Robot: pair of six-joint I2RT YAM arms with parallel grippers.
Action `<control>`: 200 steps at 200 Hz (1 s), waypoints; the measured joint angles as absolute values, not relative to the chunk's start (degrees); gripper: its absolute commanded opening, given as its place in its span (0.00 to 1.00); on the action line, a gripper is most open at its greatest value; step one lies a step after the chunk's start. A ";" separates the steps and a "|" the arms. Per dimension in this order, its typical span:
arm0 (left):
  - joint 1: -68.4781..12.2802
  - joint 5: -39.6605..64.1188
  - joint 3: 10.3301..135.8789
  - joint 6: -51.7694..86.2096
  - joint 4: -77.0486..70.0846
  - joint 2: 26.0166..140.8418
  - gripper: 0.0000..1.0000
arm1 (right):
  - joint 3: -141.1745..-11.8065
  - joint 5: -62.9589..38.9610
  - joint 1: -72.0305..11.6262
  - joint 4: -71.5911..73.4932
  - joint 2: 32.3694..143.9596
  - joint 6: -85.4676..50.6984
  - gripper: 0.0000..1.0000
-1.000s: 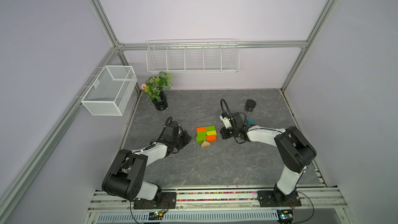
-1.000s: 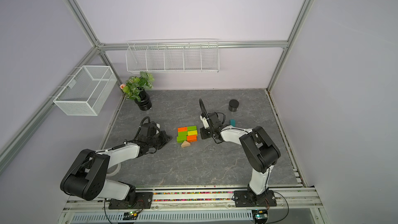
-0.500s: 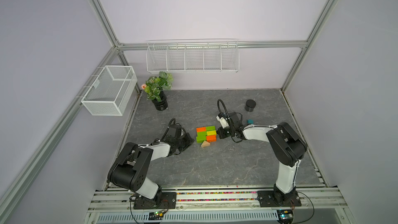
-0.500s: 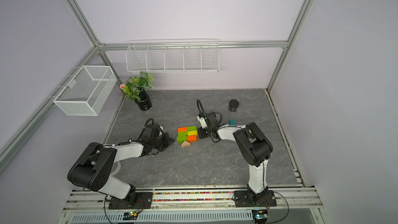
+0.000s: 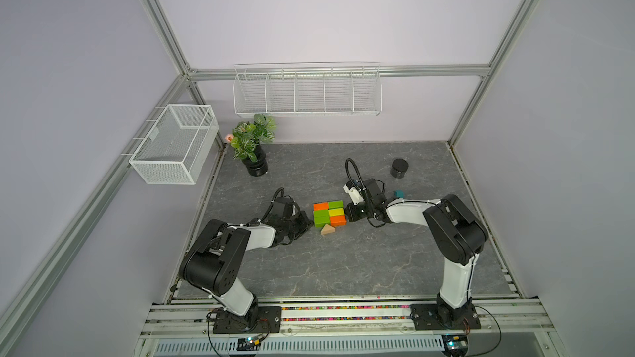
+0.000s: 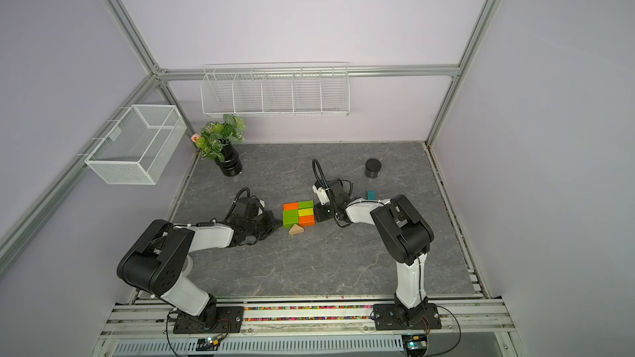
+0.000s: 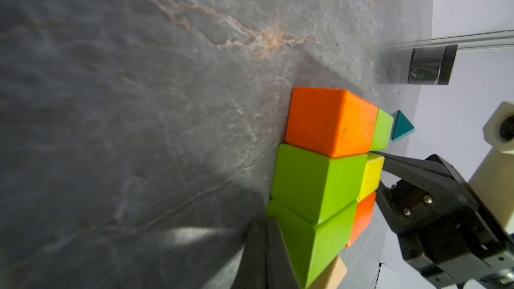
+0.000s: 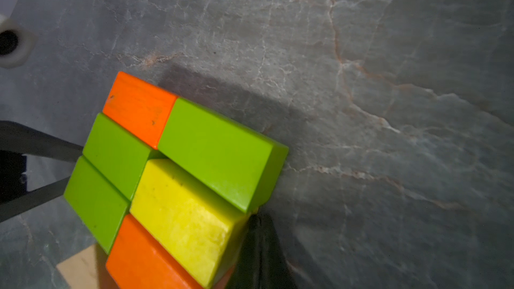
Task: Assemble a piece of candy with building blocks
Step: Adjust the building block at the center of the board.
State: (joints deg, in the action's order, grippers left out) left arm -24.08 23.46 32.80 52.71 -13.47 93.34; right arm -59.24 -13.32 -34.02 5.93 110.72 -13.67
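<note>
Surface: grey marbled tabletop [image 5: 343,262], flat and matt.
Room: lilac walls in an aluminium frame; wire rack [image 5: 307,92] on the back wall, wire basket [image 5: 173,144] on the side wall, potted plant [image 5: 253,142] and black jar [image 5: 399,168] at the back of the table.
Brick rectangle [image 5: 329,213]: assembled, six bricks, two by three, faces flush. It lies between the two grippers.
Left gripper [image 5: 307,224]: jaws together, holding nothing; tips against the ends of the green bricks [image 8: 111,162].
Right gripper [image 5: 349,212]: jaws together, holding nothing; tips against the end of the yellow brick [image 7: 371,176].
Step in hand (judged): squaring the rectangle from both ends.
Tan triangle [image 5: 327,230]: just beside the left gripper's tips, at the rectangle's edge. Contact is probable, but the views are too oblique to confirm it.
Teal triangle [image 5: 398,194]: behind the right gripper, past its wrist, well apart from the rectangle; not yet placed.
Remaining (judged): seat the teal triangle on the end opposite the tan one, then verify the tan one's seating.
</note>
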 measured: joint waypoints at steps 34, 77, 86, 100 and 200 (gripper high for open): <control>-24.18 23.49 33.23 52.99 -13.87 93.97 0.00 | -59.24 -13.17 -34.06 5.87 110.72 -13.67 0.07; -24.18 23.42 33.34 53.06 -13.58 93.97 0.00 | -59.24 -12.78 -34.13 5.85 110.72 -13.67 0.07; -24.18 23.42 33.47 52.93 -13.32 93.97 0.00 | -59.24 -12.56 -34.17 5.82 110.72 -13.65 0.07; -24.12 23.40 33.56 52.69 -12.73 93.78 0.00 | -59.24 -11.75 -34.24 5.72 110.59 -13.63 0.07; -20.10 14.74 33.65 46.61 1.32 77.01 0.00 | -54.46 5.65 -26.37 -3.97 89.10 -12.47 0.43</control>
